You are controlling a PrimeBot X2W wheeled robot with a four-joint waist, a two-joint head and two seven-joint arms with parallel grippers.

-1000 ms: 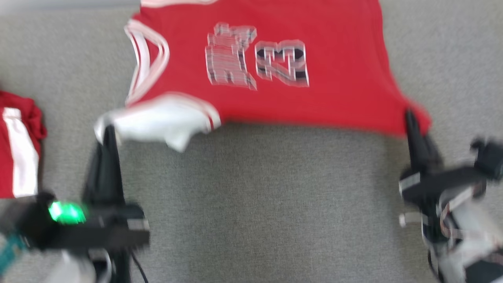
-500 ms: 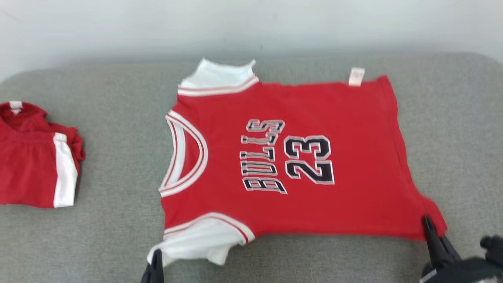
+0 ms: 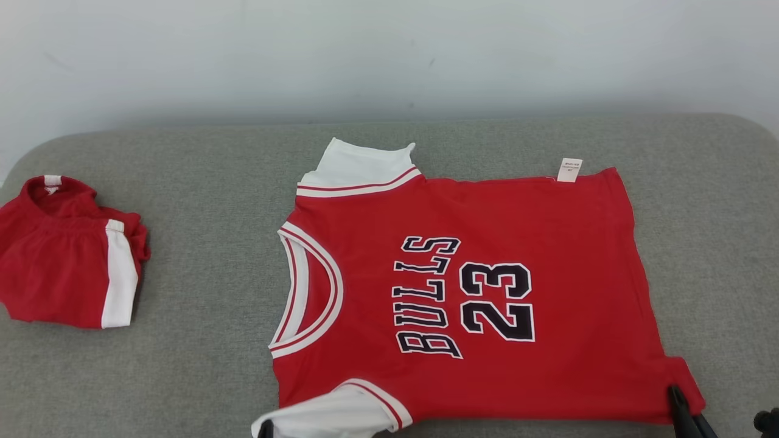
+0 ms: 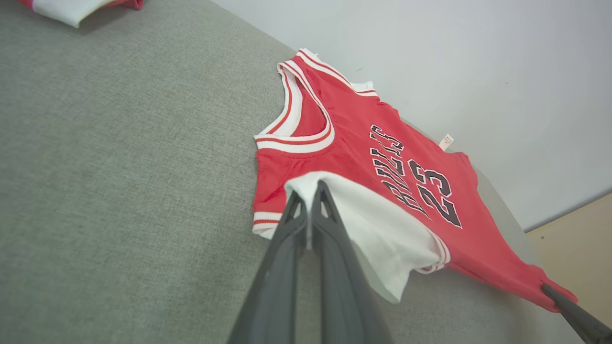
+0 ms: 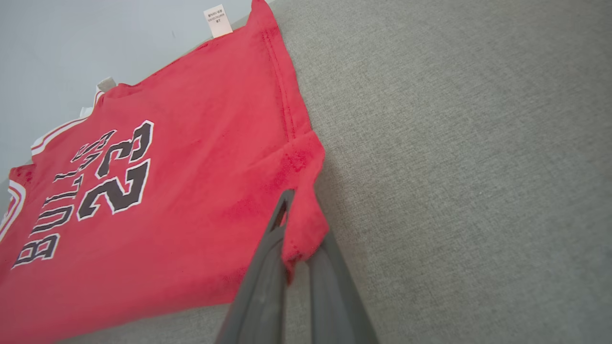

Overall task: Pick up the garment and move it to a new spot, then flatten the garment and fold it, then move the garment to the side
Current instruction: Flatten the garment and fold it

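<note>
Red Bulls jersey [image 3: 475, 292] lies flat on the bench [image 3: 201, 377]; left end effector [image 4: 309, 191] pinches its near white sleeve [image 4: 377, 229], right end effector [image 5: 300, 224] pinches its near hem corner [image 5: 306, 191].

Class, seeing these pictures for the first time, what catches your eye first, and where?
A red Bulls 23 jersey lies spread centrally on the grey cushion. The left gripper pinches its white sleeve, the right gripper its hem corner. Another red garment sits bunched at far left.

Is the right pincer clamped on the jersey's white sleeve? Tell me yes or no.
No: the right wrist view shows the right pincer shut on a red hem corner of the jersey.
</note>
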